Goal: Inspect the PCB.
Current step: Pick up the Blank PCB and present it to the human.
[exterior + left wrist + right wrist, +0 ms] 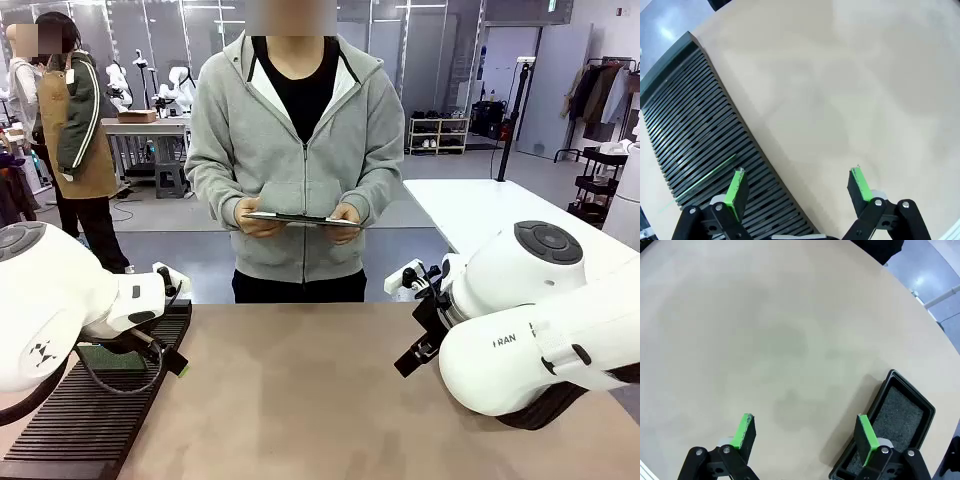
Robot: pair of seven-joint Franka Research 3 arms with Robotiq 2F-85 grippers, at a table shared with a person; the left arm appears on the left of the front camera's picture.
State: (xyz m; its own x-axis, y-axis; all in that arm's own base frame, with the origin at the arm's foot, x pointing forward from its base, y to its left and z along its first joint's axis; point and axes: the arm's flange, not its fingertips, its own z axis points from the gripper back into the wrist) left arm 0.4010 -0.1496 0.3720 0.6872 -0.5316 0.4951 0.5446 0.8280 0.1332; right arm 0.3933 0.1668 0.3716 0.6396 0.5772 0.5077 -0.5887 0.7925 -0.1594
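- My left hand (797, 172) hangs over the desk (320, 400) with its fingers spread wide and nothing between them.
- One of its fingers sits over the edge of the black slotted rack (695, 115) and the other over bare desk.
- The PCB (707, 176) stands on edge in one of the rack's slots, near that finger but not touching it. From the wrist it reads as a thin green line.
- From the front, my left arm and a looping black cable cover part of the board.
- My right hand (805, 417) is spread wide too and holds nothing.
- A black tray (897, 415) with a grey foam lining lies on the desk just beside one of its fingers.
- The desk between my two hands is bare.
- Across the desk a person in a grey hoodie holds a clipboard (300, 218) flat in both hands, well apart from the rack.
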